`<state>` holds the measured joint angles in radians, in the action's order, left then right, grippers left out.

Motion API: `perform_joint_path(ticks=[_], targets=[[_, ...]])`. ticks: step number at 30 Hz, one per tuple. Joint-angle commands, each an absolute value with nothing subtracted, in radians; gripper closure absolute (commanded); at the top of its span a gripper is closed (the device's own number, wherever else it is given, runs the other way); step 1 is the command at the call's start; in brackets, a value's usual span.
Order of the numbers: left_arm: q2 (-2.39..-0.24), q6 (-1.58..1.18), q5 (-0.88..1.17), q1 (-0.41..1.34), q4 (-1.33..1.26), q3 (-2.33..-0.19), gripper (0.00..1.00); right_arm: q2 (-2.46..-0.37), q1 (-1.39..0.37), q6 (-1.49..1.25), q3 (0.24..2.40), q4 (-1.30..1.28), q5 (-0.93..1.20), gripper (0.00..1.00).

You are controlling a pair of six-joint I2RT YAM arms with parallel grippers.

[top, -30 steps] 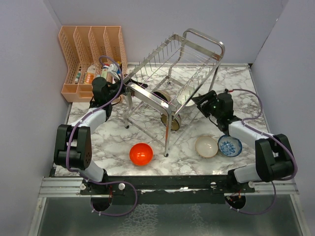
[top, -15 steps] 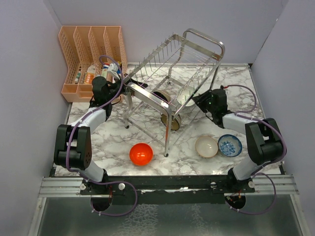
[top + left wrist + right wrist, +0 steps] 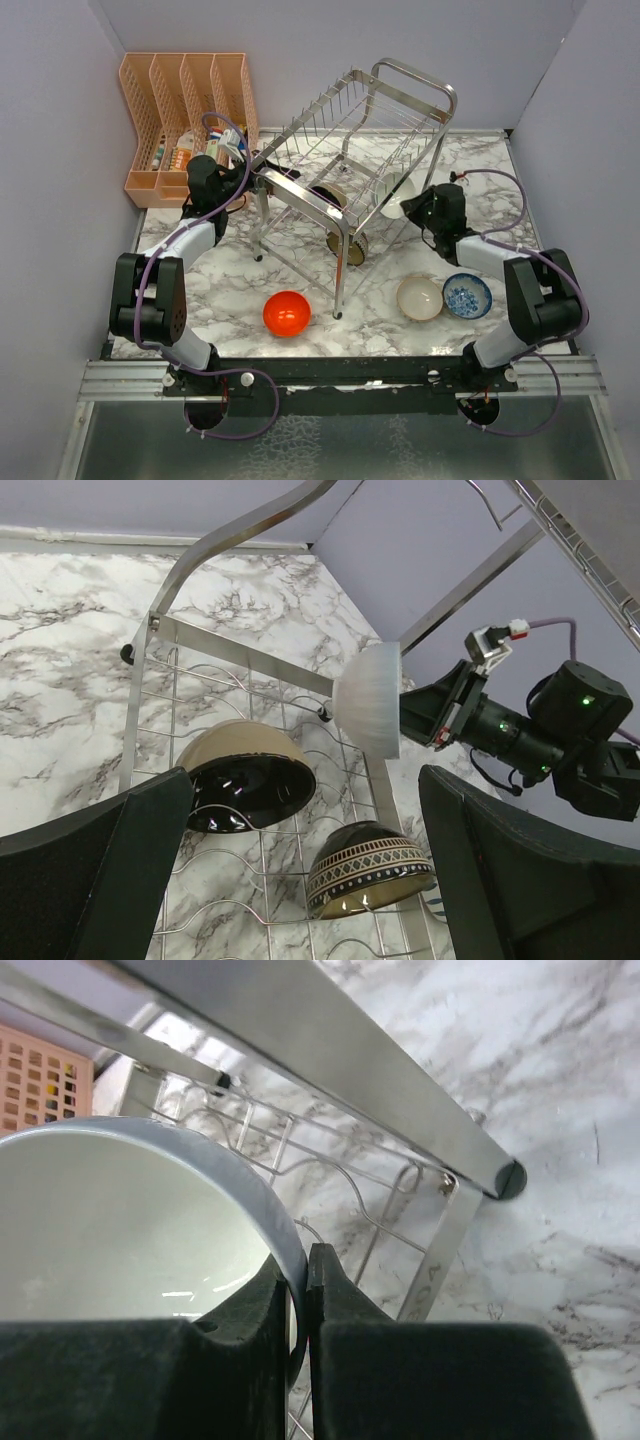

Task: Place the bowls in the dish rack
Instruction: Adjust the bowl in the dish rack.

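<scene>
My right gripper (image 3: 413,208) is shut on the rim of the plain white bowl (image 3: 392,192) at the right end of the steel dish rack (image 3: 350,120). In the right wrist view the fingers (image 3: 340,1290) pinch the white bowl (image 3: 120,1210) edge, beside the rack's frame (image 3: 330,1050). The left wrist view shows that bowl (image 3: 368,702) held on edge. A tan bowl with a black inside (image 3: 245,778) and a dark patterned bowl (image 3: 368,868) rest on the lower tier. My left gripper (image 3: 248,176) stands open at the rack's left end, holding nothing. On the table lie red-orange (image 3: 286,313), beige-pink (image 3: 420,298) and blue-patterned (image 3: 467,296) bowls.
A peach slotted organiser (image 3: 185,100) with small items stands at the back left, close behind my left arm. The rack's legs (image 3: 338,290) reach toward the table's front. Grey walls close in on both sides.
My right gripper's jaws have closed onto the white bowl's rim, and the wrist has shifted slightly. The left arm has not moved.
</scene>
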<state>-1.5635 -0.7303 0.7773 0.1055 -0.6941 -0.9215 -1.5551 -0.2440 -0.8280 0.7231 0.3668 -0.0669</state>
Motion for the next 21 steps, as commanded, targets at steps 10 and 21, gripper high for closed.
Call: perform_joint_path(ticks=[10,21], targets=[[-1.551,-0.715,0.781,0.099,-0.708,-0.922,0.01,-1.437,-0.436,-0.134,0.657,0.835,-0.385,0.99],[-1.565,-0.708,0.772,0.101,-0.697,-0.929,0.01,-1.597,-0.475,0.394,0.612,1.328,-0.544,0.99]])
